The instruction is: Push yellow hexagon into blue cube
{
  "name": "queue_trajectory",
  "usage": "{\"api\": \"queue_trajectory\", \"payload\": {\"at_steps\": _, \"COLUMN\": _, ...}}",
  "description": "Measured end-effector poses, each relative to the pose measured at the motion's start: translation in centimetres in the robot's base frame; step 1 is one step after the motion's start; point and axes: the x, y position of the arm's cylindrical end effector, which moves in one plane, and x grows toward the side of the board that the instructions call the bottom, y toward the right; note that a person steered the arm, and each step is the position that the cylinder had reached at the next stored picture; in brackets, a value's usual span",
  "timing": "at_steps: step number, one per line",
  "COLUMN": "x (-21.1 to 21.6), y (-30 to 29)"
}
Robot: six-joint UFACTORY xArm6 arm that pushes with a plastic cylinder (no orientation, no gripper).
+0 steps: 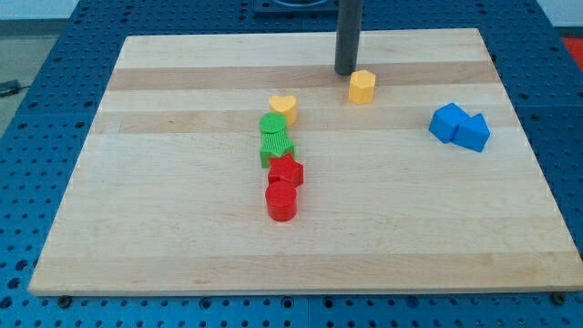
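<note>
Tip: the tip (345, 72) rests on the desk (182, 246) just to the view's left of the yellow hexagon (363, 87), slightly above it.
Claw: no claw is fitted, only a dark rod, so no open or closed state can be told.
Yellow hexagon: near the view's top, right of centre.
Blue cube: the blue cube (446, 123) lies toward the view's right, touching another blue block (473, 132).
Others: a yellow heart (283, 107), green blocks (274, 137), a red star (285, 170) and a red cylinder (281, 200) form a column at centre.

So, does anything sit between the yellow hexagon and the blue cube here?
Nothing visible does. My tip sits just up-left of the yellow hexagon, and bare board lies between it and the blue cube to the lower right.
</note>
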Motion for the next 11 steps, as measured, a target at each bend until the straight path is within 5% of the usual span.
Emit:
{"api": "queue_trajectory", "payload": {"at_steps": 6, "x": 6.9, "y": -0.3}}
{"api": "queue_trajectory", "payload": {"at_steps": 11, "x": 8.8, "y": 9.1}}
